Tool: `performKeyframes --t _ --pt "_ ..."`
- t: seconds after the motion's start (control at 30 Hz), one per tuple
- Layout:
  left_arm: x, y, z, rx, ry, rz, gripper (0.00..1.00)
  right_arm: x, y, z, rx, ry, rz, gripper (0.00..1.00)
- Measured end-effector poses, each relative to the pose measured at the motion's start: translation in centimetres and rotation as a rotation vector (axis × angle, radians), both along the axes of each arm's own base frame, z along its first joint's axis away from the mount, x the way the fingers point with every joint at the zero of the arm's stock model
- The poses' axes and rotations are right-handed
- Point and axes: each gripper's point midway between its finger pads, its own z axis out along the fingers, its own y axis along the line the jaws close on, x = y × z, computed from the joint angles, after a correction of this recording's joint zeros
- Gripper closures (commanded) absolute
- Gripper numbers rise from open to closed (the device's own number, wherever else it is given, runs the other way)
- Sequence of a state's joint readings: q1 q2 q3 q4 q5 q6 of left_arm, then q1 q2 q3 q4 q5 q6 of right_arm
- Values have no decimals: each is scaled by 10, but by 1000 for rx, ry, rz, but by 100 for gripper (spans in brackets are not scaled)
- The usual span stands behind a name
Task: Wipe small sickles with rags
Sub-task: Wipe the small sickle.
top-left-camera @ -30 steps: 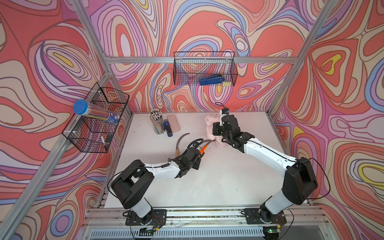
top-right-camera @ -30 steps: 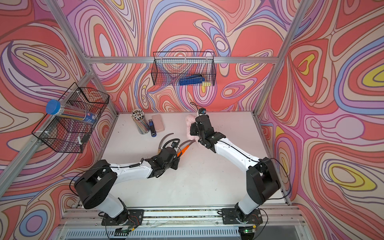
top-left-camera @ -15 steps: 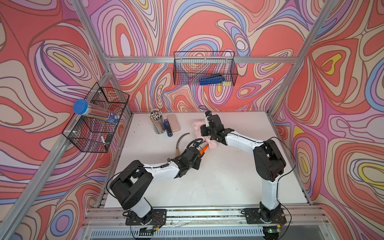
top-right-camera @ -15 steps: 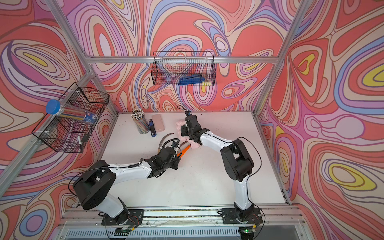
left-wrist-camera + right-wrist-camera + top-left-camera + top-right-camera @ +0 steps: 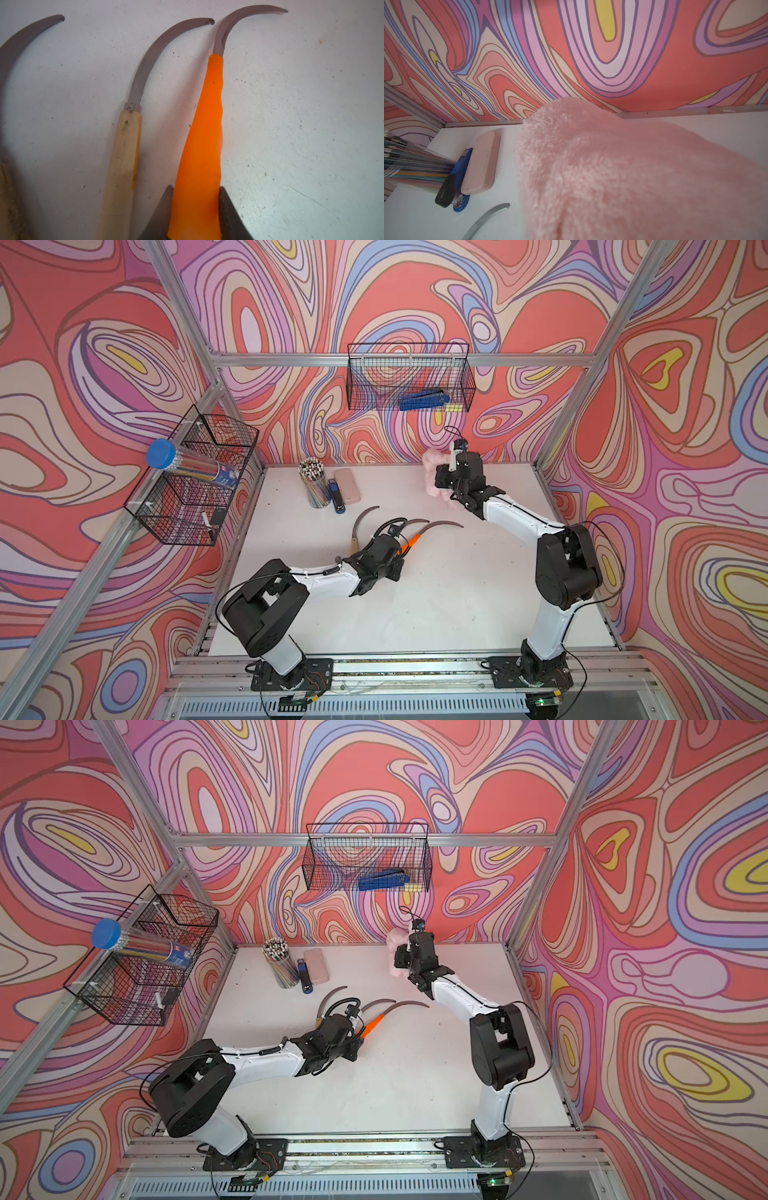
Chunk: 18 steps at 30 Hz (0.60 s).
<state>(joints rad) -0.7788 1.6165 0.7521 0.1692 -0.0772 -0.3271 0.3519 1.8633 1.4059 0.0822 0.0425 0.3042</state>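
Note:
Three small sickles lie fanned near the table's middle. My left gripper (image 5: 400, 546) (image 5: 196, 207) is shut on the orange handle (image 5: 203, 135) (image 5: 372, 1026) of one, and its grey blade (image 5: 442, 526) points right. Beside it lies a wooden-handled sickle (image 5: 122, 158), whose blade (image 5: 415, 522) shows in a top view. Another wooden-handled sickle (image 5: 358, 526) lies further left. My right gripper (image 5: 439, 481) is shut on the fluffy pink rag (image 5: 431, 459) (image 5: 394, 938) (image 5: 623, 176), raised near the back wall and apart from the blades. The rag hides its fingers.
A pencil cup (image 5: 316, 485), a blue stapler (image 5: 337, 498) and a smooth pink case (image 5: 347, 486) stand at the back left of the table. A wire basket (image 5: 409, 377) hangs on the back wall. Another basket (image 5: 195, 477) on the left wall holds a blue-capped tube.
Half a second ago the right gripper held the rag against the orange sickle's blade. It has since pulled back toward the back wall. The left gripper has stayed put.

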Motion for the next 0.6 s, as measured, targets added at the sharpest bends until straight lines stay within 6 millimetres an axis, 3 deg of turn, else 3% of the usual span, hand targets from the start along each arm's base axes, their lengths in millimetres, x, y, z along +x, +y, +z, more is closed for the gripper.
performKeyframes --t 0.1,0.3,0.5,0.6 --pt "-1 -1 -5 5 12 -5 100 -4 14 -17 8 8 43 100" --pt "1 -2 -7 7 14 -4 100 -21 43 -92 -24 113 117 100" --pt "2 -1 -7 10 11 5 100 -83 68 -154 -94 189 167 100" --pt "0 0 -9 14 18 6 100 -107 57 -159 -94 194 152 100"
